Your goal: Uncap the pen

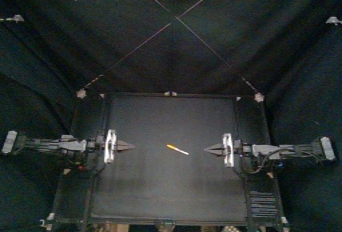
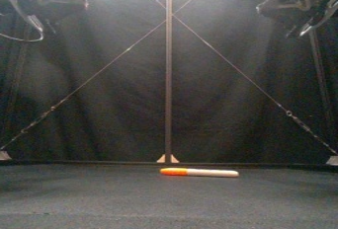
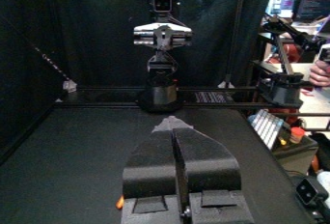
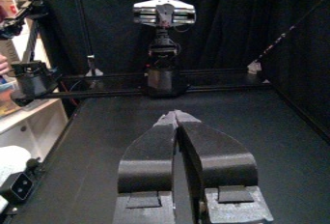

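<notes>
A marker pen lies flat near the middle of the table, between my two grippers. In the front view the pen has an orange cap on its left end and a white barrel to the right. My left gripper hovers to the left of the pen, shut on nothing and pointing at it. Its closed jaws fill the left wrist view. Facing it from the right is my right gripper, also shut and empty, shown closed in the right wrist view. Neither gripper touches the pen.
The opposite arm stands upright at the far table edge in each wrist view. The grippers hang in the top corners of the front view. Nothing else lies on the table.
</notes>
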Tool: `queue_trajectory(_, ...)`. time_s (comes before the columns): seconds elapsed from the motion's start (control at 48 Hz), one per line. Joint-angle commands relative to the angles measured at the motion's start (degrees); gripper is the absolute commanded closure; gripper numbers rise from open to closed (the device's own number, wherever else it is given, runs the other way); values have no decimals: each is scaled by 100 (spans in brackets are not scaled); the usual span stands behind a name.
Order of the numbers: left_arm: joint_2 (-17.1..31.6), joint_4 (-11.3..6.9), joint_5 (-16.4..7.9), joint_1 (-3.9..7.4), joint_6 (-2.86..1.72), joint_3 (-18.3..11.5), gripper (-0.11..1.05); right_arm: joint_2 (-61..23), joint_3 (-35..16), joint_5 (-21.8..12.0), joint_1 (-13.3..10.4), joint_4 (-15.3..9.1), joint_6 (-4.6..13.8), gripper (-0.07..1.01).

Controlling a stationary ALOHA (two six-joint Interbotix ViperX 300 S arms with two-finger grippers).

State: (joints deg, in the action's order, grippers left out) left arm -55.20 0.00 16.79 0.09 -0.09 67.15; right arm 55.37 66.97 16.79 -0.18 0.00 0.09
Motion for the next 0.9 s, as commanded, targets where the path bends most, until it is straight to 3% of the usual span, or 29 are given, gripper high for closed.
queue_trajectory(0.021, 369, -18, 132, 149, 18, 53, 103, -316, 88, 18, 44, -18, 35, 96)
queue_trajectory(0.104, 668, -18, 193, 220, 18, 44, 98, -729, 149, 18, 18, 44, 70, 94)
queue_trajectory(0.229, 1301, -18, 272, 369, 53, -26, 90, -1661, 88, 18, -97, 264, 141, 90)
queue_trajectory(0.417, 2197, -9, 378, 598, 62, -264, 77, -2953, -220, 9, -492, 747, 141, 81)
queue_trajectory(0.583, 2751, -18, 396, 809, 44, -475, 56, -3771, -527, -88, -747, 888, 141, 54)
queue_trajectory(0.771, 3226, -18, 396, 835, 35, -677, 29, -4438, -984, -308, -773, 914, 141, 18)
queue_trajectory(0.896, 3560, -18, 396, 835, 44, -809, 12, -4825, -1213, -404, -782, 905, 132, 3)
